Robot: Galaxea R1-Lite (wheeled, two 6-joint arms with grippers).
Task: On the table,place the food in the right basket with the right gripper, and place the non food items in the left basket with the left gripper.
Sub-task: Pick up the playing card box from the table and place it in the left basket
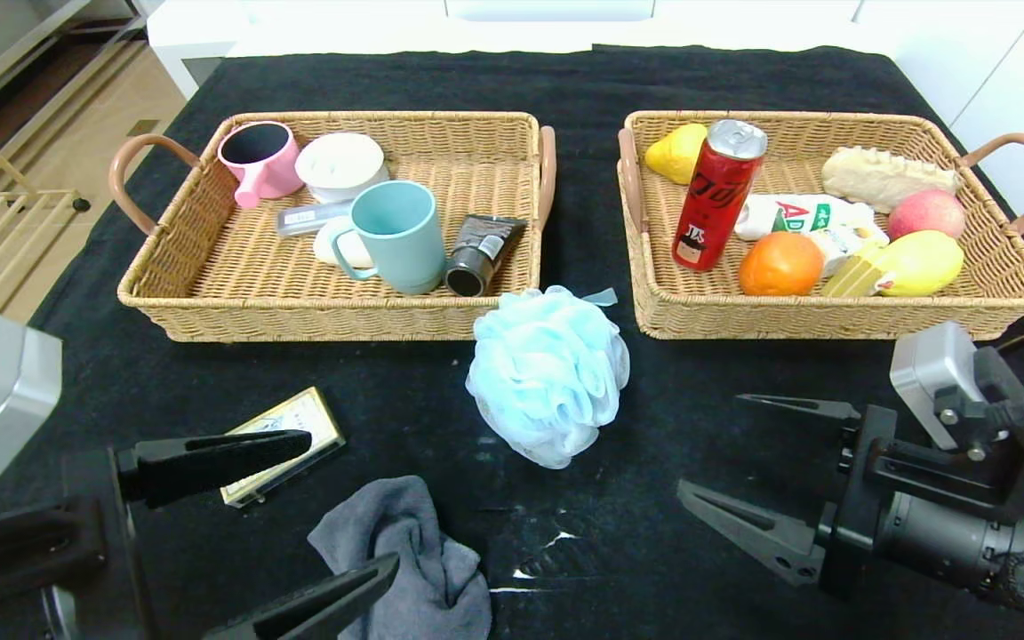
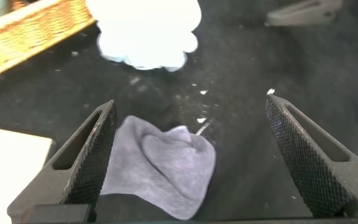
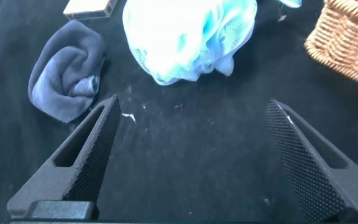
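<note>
A grey cloth (image 1: 405, 556) lies crumpled on the black table near the front; my open left gripper (image 1: 348, 502) hangs over it, and the cloth (image 2: 157, 165) sits between the jaws in the left wrist view, closer to one finger. A light blue bath pouf (image 1: 549, 373) sits in the middle, between the baskets' near corners. A small gold-edged box (image 1: 285, 444) lies left of the cloth. My right gripper (image 1: 712, 449) is open and empty over bare table, right of the pouf (image 3: 188, 37).
The left basket (image 1: 210, 276) holds a pink mug, a teal mug, a white lidded jar, a black tube and small items. The right basket (image 1: 1010, 284) holds a red can, fruit, bread and a white packet.
</note>
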